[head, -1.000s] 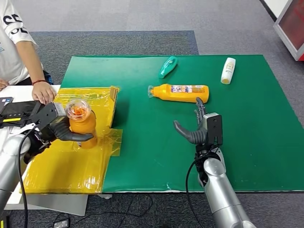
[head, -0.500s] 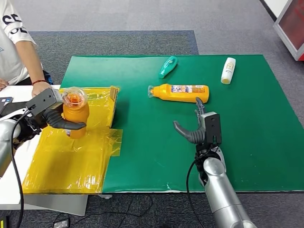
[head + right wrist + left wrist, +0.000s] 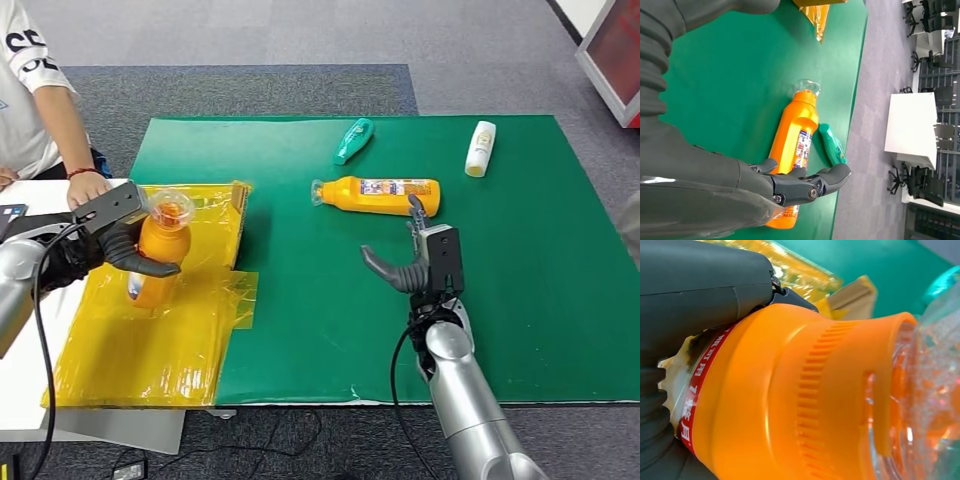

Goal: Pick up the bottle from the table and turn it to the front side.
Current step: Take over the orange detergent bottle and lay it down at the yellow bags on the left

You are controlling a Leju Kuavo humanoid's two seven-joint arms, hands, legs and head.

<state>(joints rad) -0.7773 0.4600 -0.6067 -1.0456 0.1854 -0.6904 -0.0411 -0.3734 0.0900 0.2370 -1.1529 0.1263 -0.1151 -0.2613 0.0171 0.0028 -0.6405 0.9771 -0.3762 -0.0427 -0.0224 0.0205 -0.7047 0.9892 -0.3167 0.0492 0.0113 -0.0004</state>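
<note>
- At left of the head view, the left robot hand (image 3: 124, 240) grips a squat orange plastic bottle with a clear cap (image 3: 158, 255), lifted and tilted over crinkled yellow plastic sheeting (image 3: 143, 350).
- At centre, the right robot hand (image 3: 411, 265) hovers with fingers spread, holding nothing, just short of a long orange bottle lying on its side (image 3: 377, 194).
- Judged risk: the smooth, tilted bottle could slip or twist in the grip as it turns; the yellow film-covered box may snag it when set down.
- A green mat (image 3: 528, 300) covers the worktop, where a teal tube (image 3: 353, 140) and a white bottle (image 3: 480, 148) also lie; grey carpet beyond, a person's hand (image 3: 89, 188) at upper left.
</note>
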